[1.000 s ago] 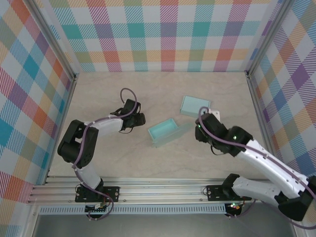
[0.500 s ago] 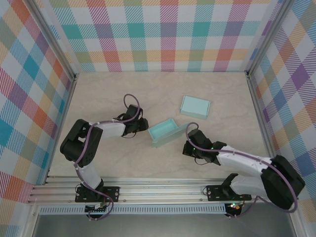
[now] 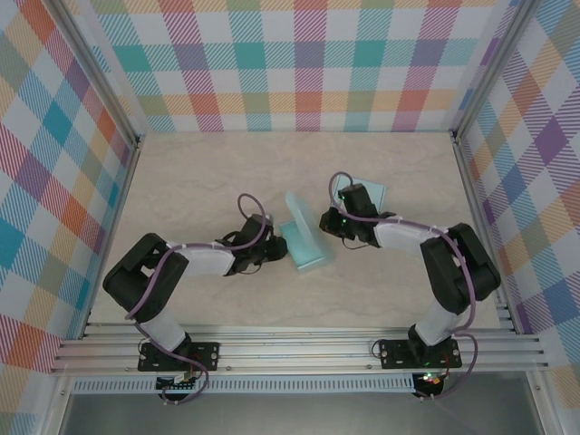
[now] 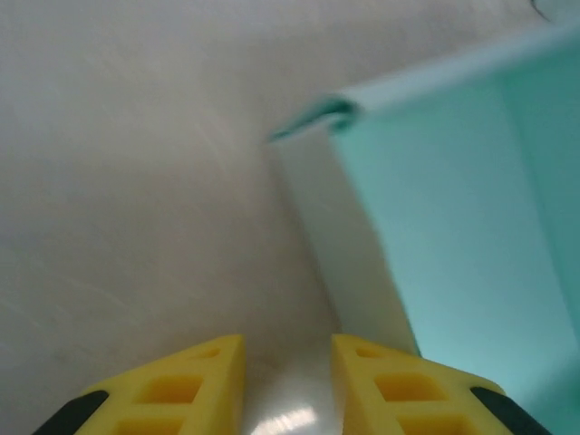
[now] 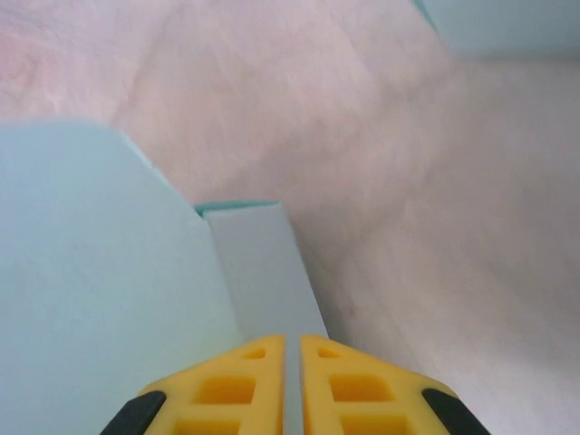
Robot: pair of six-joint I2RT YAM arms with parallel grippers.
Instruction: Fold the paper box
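Note:
The teal paper box (image 3: pixel 305 237) stands in the middle of the table, its long side running front to back. My left gripper (image 3: pixel 270 251) is against its left side. In the left wrist view that gripper (image 4: pixel 288 362) has its yellow fingers (image 4: pixel 186 381) apart, and a pale side (image 4: pixel 340 263) of the box (image 4: pixel 453 227) runs down behind the right finger. My right gripper (image 3: pixel 328 220) is at the box's right side. In the right wrist view this gripper (image 5: pixel 292 349) is shut, with a pale flap (image 5: pixel 263 272) of the box (image 5: pixel 100 272) beyond its fingers.
A flat teal lid (image 3: pixel 372 193) lies behind the right arm, and its corner (image 5: pixel 507 23) shows at the top of the right wrist view. Plaid walls close off the back and both sides. An aluminium rail (image 3: pixel 299 344) runs along the near edge.
The box has swung from a slanted lie to front-to-back. The right arm has gone from the front right to the box's back right and shut. The left gripper has moved right to the box.

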